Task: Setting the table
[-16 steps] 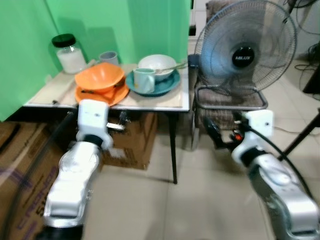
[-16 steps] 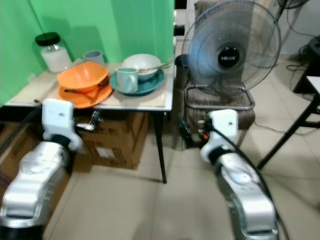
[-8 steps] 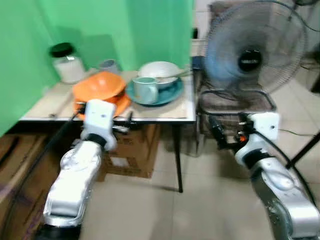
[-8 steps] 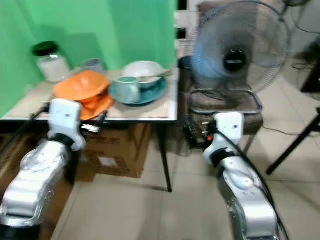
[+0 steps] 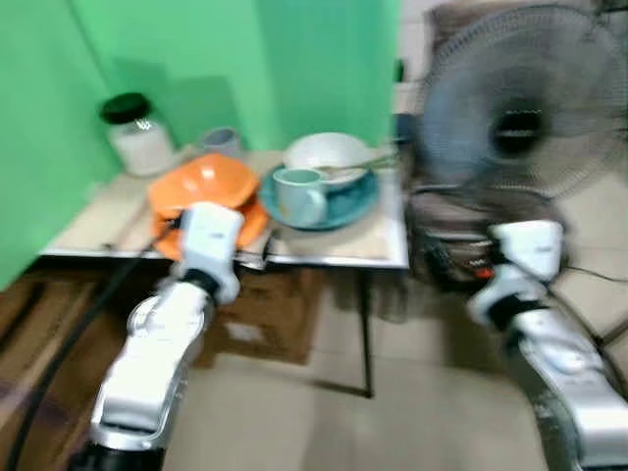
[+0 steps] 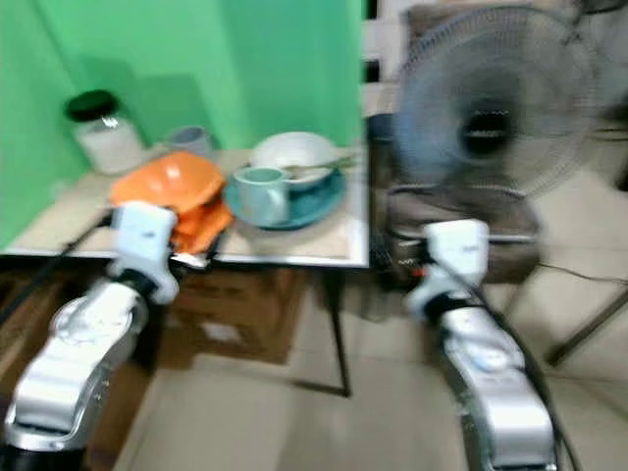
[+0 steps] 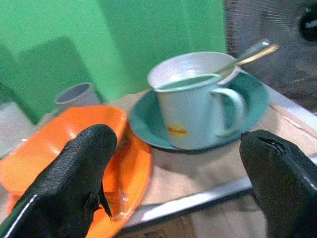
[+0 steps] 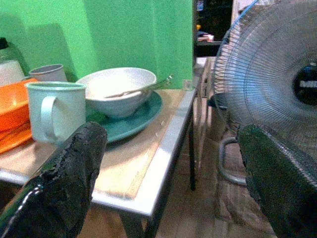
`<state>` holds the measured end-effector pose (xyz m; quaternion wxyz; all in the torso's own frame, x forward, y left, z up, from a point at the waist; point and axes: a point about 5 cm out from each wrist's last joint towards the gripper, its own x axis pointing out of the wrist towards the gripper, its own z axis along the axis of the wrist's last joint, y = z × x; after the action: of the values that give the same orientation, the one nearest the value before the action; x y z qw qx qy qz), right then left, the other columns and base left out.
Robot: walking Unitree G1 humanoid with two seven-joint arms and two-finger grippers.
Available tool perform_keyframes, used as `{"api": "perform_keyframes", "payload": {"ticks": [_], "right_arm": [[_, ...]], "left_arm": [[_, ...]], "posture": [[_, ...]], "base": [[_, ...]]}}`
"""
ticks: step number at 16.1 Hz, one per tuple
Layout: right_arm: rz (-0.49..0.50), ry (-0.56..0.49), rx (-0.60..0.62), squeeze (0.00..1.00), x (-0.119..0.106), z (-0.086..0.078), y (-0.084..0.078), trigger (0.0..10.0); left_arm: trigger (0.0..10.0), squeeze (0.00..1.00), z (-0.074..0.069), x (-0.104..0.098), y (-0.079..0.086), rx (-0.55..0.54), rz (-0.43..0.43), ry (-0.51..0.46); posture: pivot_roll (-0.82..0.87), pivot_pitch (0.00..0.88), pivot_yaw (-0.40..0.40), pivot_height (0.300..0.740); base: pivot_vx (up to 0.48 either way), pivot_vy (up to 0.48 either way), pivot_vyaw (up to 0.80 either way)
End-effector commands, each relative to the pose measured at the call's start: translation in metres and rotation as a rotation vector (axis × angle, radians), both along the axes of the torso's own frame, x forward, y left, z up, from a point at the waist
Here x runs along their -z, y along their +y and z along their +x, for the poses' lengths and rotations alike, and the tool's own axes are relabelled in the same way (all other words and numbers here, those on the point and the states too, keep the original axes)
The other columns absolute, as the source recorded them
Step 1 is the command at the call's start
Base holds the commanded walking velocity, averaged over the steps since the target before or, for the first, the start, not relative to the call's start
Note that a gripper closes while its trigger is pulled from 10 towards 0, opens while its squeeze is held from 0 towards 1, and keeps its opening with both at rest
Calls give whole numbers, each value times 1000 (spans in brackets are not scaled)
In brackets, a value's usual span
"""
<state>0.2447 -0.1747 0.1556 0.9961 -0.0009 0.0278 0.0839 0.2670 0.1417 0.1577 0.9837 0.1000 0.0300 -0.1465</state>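
Observation:
A small table [image 5: 385, 251] stands against a green wall. On it an orange bowl [image 5: 201, 182] rests on an orange plate [image 5: 251, 222]. Beside them a teal plate [image 5: 351, 200] carries a white bowl [image 5: 329, 152] with a spoon [image 7: 250, 52] and a pale green mug [image 5: 297, 193]. My left gripper [image 7: 173, 144] is open at the table's front edge, facing the mug and the orange bowl. My right gripper [image 8: 171, 134] is open too, off the table's right front corner and higher than its top.
A grey cup [image 5: 221, 140] and a black-lidded jar [image 5: 137, 137] stand at the back of the table. A large fan [image 5: 520, 118] sits on a seat [image 5: 461, 211] right of the table. Cardboard boxes [image 5: 255, 329] lie under it.
The whole view has shifted and blurred, and the table looks nearer. My left wrist has moved to the table's front edge, and my right arm has come closer to the corner.

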Motion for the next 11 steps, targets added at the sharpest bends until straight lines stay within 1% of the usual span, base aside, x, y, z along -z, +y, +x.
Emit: {"api": "perform_keyframes", "payload": {"ticks": [1,4,8,10,11], "right_arm": [[34,-17,-65,0,-3,1,13,10000],[75,-15,-55,0,-4,4,12,10000],[133,-26,-88,0,-11,5,12,10000],[156,-33,-126,0,-14,6,12,10000],[180,-56,-161,275,-17,6,12,10000]], "left_arm": [[10000,0,0,-2,13,-35,30,-3],[10000,0,-1,-2,14,-20,43,0],[10000,0,-3,-1,11,10,50,4],[10000,0,-4,-2,5,70,24,-3],[10000,0,-5,-2,3,90,20,2]], "posture": [[5,0,106,740],[8,0,104,740],[10,0,99,740],[9,0,95,740],[6,0,92,740]], "base": [[349,0,800],[340,0,0],[334,0,0],[0,0,0],[0,0,0]]}}
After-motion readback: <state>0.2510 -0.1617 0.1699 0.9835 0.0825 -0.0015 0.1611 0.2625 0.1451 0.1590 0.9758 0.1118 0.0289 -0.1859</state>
